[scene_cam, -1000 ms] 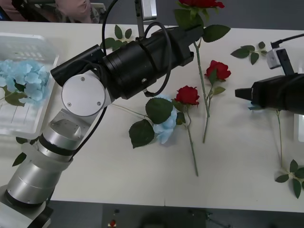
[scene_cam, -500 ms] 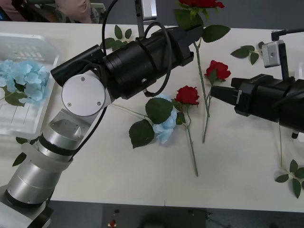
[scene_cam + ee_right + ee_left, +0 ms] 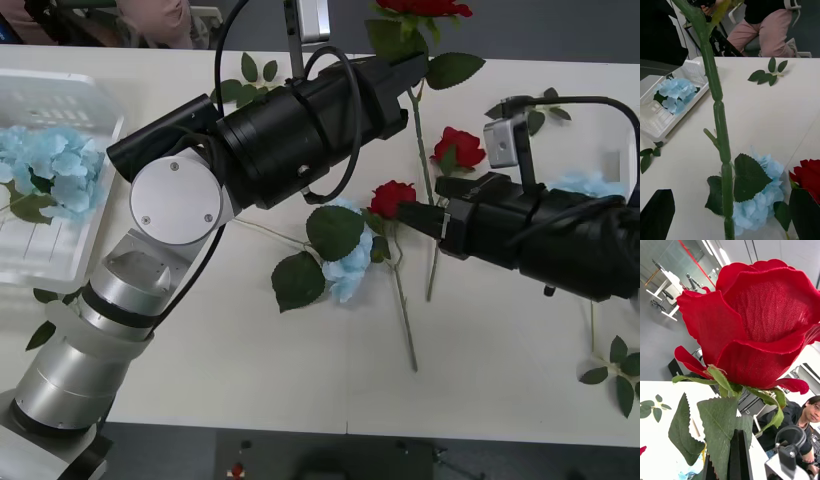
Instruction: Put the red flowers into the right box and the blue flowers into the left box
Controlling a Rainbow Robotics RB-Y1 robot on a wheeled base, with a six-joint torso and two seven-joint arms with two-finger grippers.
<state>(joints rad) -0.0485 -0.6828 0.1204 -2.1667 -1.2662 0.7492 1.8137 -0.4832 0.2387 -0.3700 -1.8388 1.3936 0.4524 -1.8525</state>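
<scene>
My left gripper [image 3: 404,68] is shut on the stem of a red flower [image 3: 425,6], held up over the table's far middle; its head [image 3: 752,318] looms close above the closed fingers [image 3: 739,457]. My right gripper [image 3: 422,216] is open, its tip beside a lying red flower [image 3: 393,198] [image 3: 810,180]. The held stem [image 3: 720,142] runs between the right fingers [image 3: 657,213]. Another red flower [image 3: 458,147] lies behind. Blue flowers: one on the table [image 3: 350,264] [image 3: 756,198], one in the left box [image 3: 70,95] [image 3: 662,116], and one [image 3: 588,183] behind the right arm. The right box is hidden.
Loose green leaf sprigs lie at the far middle [image 3: 258,70] [image 3: 769,73], far right [image 3: 530,108], near right [image 3: 615,370] and by the basket [image 3: 45,315]. The left arm's black forearm [image 3: 290,130] spans the table's middle. The table's near edge runs close to the robot.
My right arm has swung in from the table's right edge toward the middle, up to the lying rose, uncovering a blue flower at the right. The left arm and its rose have not moved.
</scene>
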